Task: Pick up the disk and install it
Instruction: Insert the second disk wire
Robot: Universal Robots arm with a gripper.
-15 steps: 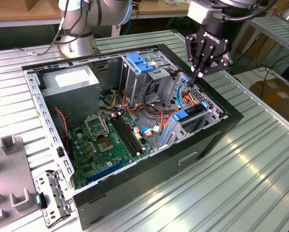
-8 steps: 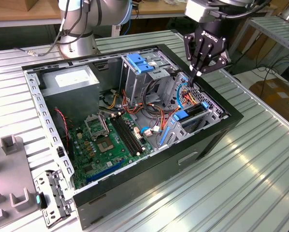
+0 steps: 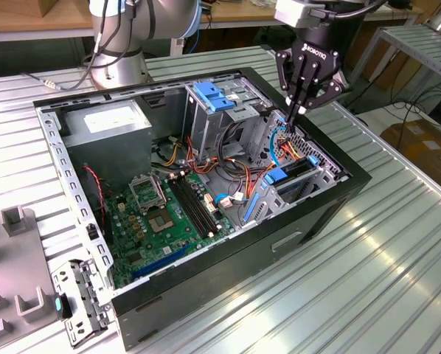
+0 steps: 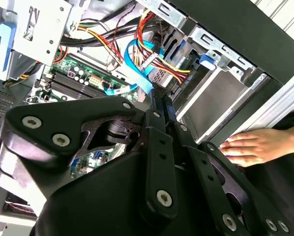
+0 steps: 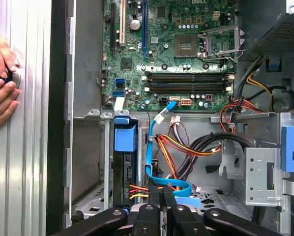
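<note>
Metal table point(image 3: 397, 243), end effector point(image 3: 299, 112) closed above disk point(image 3: 294, 174)

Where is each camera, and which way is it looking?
Exterior view: off the arm, above, looking down at the open computer case; the gripper hangs over it.
First wrist view: on the arm, looking past the fingers at the motherboard.
Second wrist view: on the arm, behind the gripper.
Both wrist views share a person's hand.

Crowded drive bay, open motherboard floor

Bundled cables point(image 3: 276, 147) crowd the gripper point(image 3: 300, 110) at upper right of the exterior view; the drive cage point(image 3: 217, 103) walls the centre; the motherboard point(image 3: 169, 214) lies open lower left.
</note>
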